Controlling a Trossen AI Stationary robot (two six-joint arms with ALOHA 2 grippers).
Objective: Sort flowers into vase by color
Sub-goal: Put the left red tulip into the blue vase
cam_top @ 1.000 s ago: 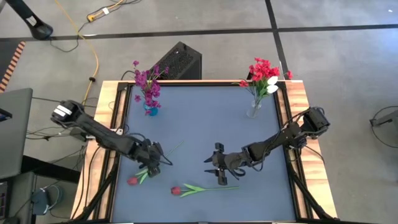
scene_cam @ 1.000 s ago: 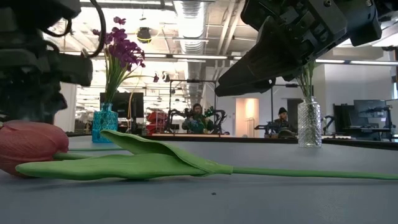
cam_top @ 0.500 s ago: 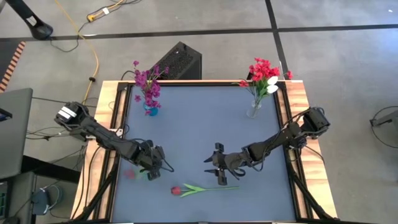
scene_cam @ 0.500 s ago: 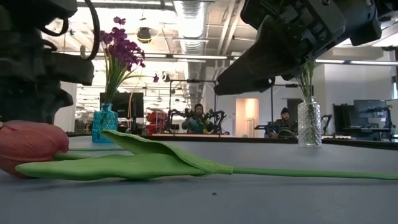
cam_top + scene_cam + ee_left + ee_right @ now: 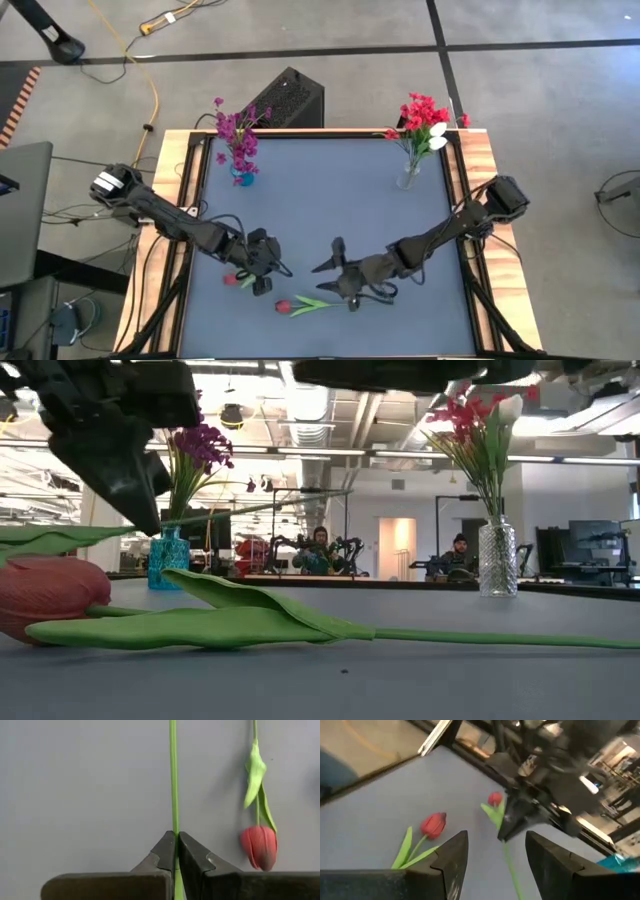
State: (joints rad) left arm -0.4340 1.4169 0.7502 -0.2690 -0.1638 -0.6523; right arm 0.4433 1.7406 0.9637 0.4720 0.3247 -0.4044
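My left gripper has its jaws closed on the stem of 1 red tulip lifted just above the counter at near left, while my right gripper, jaws wide and holding nothing, hovers over the second tulip lying near centre.
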